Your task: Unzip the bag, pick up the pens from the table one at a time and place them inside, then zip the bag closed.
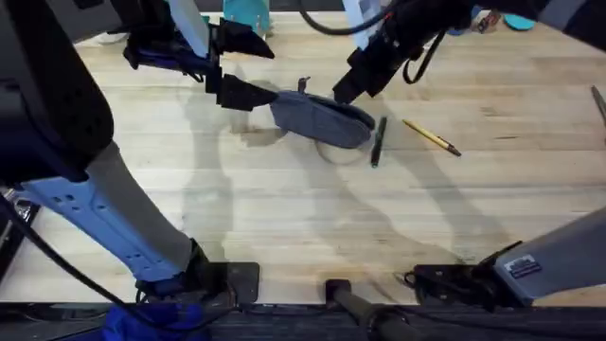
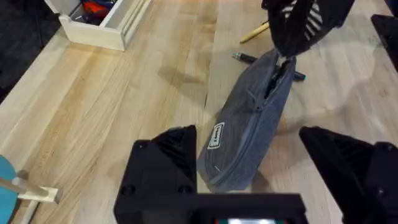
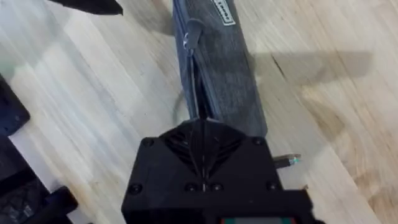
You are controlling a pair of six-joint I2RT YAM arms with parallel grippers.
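Near the table's [image 1: 284,237] far edge, the right gripper [image 1: 343,92] pinches the bag's [image 1: 317,118] top; the left gripper [image 1: 258,95] gapes wide beside its end. Unbraced, the bag could drag instead of unzipping.

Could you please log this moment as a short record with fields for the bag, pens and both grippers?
bag: lying on the table, zipper on top
dark pen: on the table beside the bag
yellow pen: on the table, apart from the bag
left gripper: open, beside one end of the bag
right gripper: shut at the zipper, opposite end
pens in bag: none seen
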